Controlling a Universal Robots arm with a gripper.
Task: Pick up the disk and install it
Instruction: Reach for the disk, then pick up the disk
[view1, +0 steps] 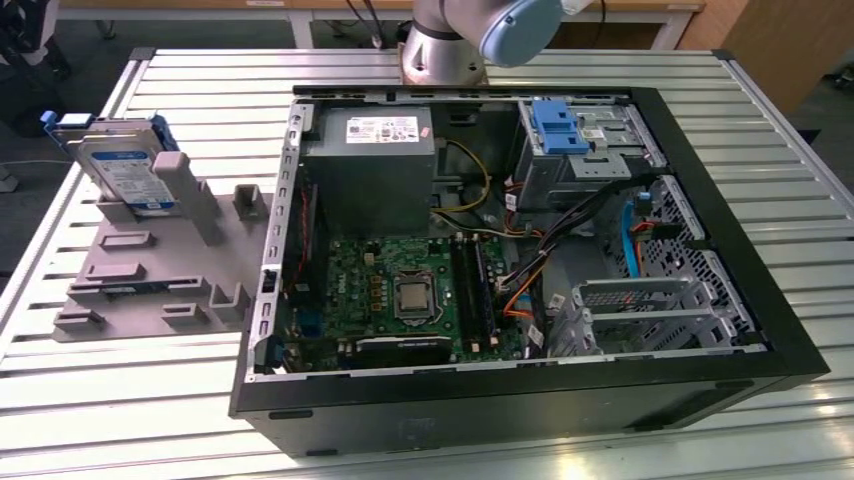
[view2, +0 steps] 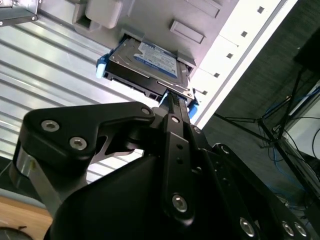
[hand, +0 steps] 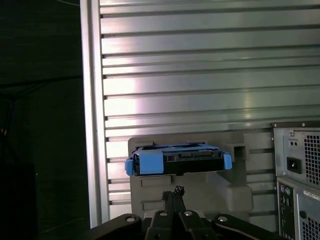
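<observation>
– Step in hand?
– Approach, judged: gripper near disk, fingers closed together, empty.
– Disk location?
– Upright in grey fixture, beside open case, at the exterior view's left.
– Requirement for a grip?
– Probably fingers parted to span the blue bracket.
– Surface, room?
– Ribbed metal table; dark floor beyond.

An open computer case is set on a slatted metal table, a grey fixture plate laid beside.
</observation>
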